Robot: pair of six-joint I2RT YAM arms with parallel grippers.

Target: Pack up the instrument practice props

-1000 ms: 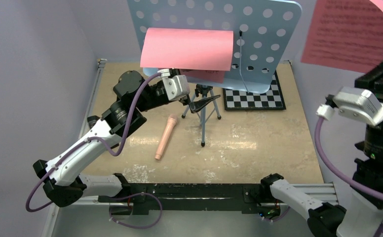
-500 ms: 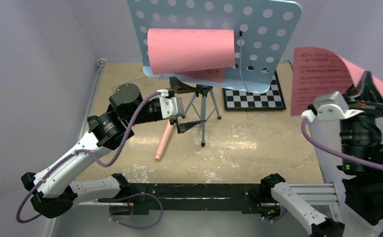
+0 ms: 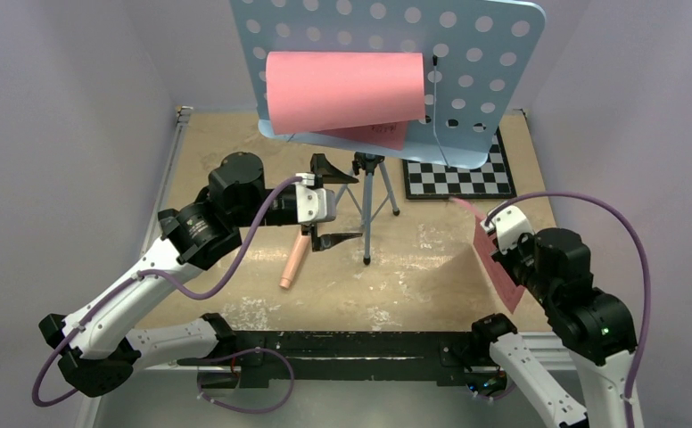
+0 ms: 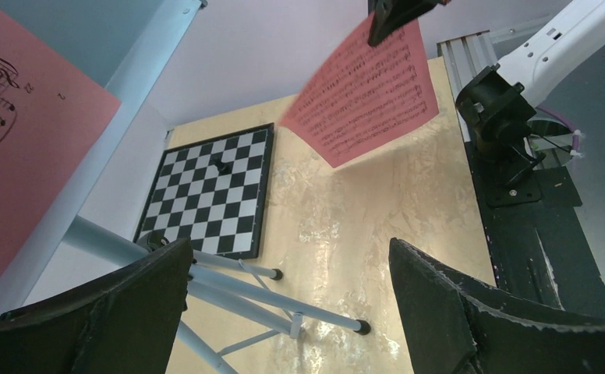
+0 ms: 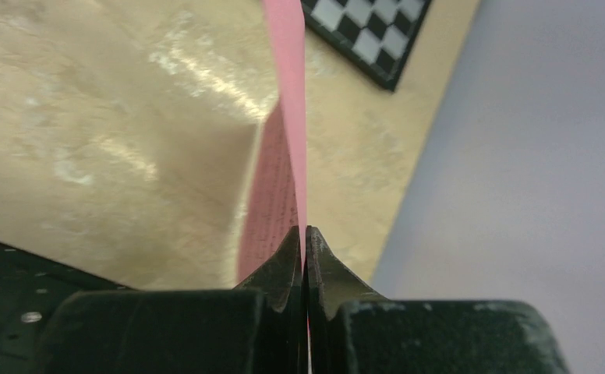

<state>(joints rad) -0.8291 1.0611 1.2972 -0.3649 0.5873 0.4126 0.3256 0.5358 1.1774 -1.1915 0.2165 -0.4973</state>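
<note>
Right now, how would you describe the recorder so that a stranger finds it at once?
Find the tall blue music stand at the back of the table. Just left of its tripod legs lies the recorder. It is the only slim peach-pink tube, flat on the tabletop.

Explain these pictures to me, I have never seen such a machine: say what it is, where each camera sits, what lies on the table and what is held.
Two robot arms are bolted at the near edge of a table. The wide picture looks down from above and behind them; the other two come from a camera on each wrist. On the table stands a light-blue music stand bearing pink pages; a peach-pink recorder and a chessboard lie there too. The left arm has its jaws wide open and empty, beside the stand's tripod. The right arm has its jaws shut on one loose pink sheet.
</note>
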